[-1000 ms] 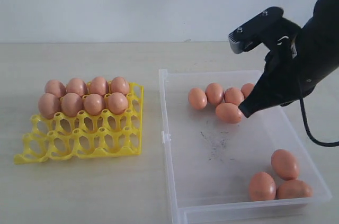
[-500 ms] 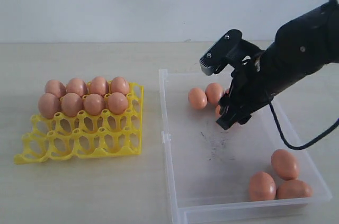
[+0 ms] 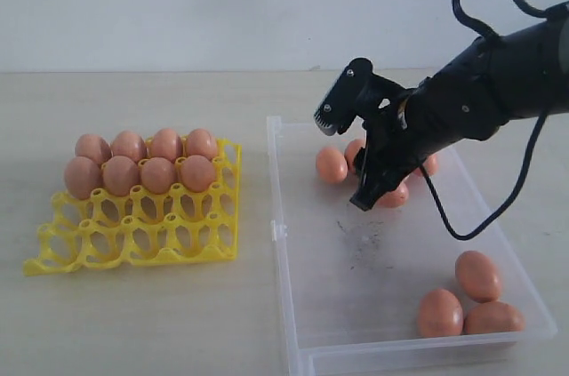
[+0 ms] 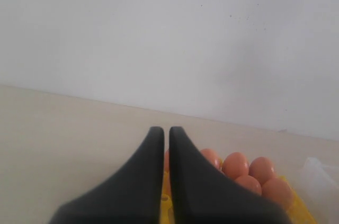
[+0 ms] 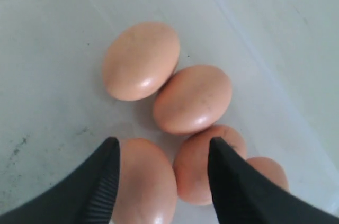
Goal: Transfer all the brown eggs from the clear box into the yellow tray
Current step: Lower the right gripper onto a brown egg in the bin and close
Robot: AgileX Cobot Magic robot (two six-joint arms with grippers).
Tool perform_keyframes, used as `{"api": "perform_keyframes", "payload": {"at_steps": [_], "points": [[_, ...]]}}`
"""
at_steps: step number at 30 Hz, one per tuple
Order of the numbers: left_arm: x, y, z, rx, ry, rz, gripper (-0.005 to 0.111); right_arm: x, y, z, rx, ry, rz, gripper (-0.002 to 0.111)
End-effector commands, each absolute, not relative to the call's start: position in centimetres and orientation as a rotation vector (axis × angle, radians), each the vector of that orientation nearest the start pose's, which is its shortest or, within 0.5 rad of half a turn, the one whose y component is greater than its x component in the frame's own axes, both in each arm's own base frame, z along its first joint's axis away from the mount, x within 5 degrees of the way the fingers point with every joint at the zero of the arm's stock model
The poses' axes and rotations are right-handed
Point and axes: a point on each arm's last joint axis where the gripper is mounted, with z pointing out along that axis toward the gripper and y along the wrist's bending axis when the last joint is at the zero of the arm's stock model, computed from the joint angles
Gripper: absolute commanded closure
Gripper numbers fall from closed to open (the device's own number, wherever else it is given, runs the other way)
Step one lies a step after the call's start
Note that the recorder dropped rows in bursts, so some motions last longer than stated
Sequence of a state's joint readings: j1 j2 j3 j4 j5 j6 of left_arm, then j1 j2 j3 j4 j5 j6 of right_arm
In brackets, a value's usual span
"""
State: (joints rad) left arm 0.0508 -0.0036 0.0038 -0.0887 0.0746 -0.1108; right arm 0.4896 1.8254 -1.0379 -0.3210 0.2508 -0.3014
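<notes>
Brown egg [image 5: 145, 181]: lay on its side, long axis roughly along the fingers, between the parted, unclamped jaws of the right gripper [image 5: 163, 142]; whether they touched it was unclear.
Further brown eggs [image 5: 193, 99]: four just beyond the tips.
Three more [image 3: 480, 274]: well apart, all in the clear box [image 3: 293, 305].
Yellow tray [image 3: 133, 247], farthest: eight eggs in cups.
Left gripper [image 4: 163, 130]: jaws together, empty.

Pale beige table [image 3: 133, 332] with a smooth, matte top. Two things rest directly on it: a yellow tray [image 3: 133, 250] lying flat on the left of the exterior view, and a larger clear box [image 3: 276, 189] on the right. They sit near each other without touching, separated by a strip of tabletop.
</notes>
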Motion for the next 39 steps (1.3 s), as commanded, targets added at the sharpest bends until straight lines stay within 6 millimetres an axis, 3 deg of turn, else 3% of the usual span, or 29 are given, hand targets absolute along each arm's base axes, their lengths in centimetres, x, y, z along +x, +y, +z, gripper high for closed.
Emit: {"api": "perform_keyframes", "payload": {"at_steps": [1,7,14,22,32,33,35,36,39], "points": [[5.6,0.2,20.7,-0.186,1.543,-0.128,0.103,33.1,16.4,16.8,-1.271,2.245,-0.173,0.063],[5.6,0.2,20.7,-0.186,1.543,-0.128,0.103,33.1,16.4,16.8,-1.174,2.296,-0.141,0.063],[5.6,0.2,20.7,-0.186,1.543,-0.128,0.103,32.9,16.2,16.6,-1.205,2.315,-0.161,0.063],[5.6,0.2,20.7,-0.186,1.543,-0.128,0.103,33.4,16.6,12.5,-1.320,2.342,-0.166,0.063],[5.6,0.2,20.7,-0.186,1.543,-0.128,0.103,33.9,17.0,12.5,-1.295,2.297,-0.142,0.063],[5.6,0.2,20.7,-0.186,1.543,-0.128,0.103,33.9,17.0,12.5,-1.290,2.304,-0.142,0.067],[5.6,0.2,20.7,-0.186,1.543,-0.128,0.103,33.8,16.9,12.4,-1.291,2.316,-0.146,0.099],[5.6,0.2,20.7,-0.186,1.543,-0.128,0.103,33.9,17.0,12.5,-1.262,2.327,-0.136,0.108],[5.6,0.2,20.7,-0.186,1.543,-0.128,0.103,33.9,16.9,13.4,-1.209,2.328,-0.124,0.109]]}}
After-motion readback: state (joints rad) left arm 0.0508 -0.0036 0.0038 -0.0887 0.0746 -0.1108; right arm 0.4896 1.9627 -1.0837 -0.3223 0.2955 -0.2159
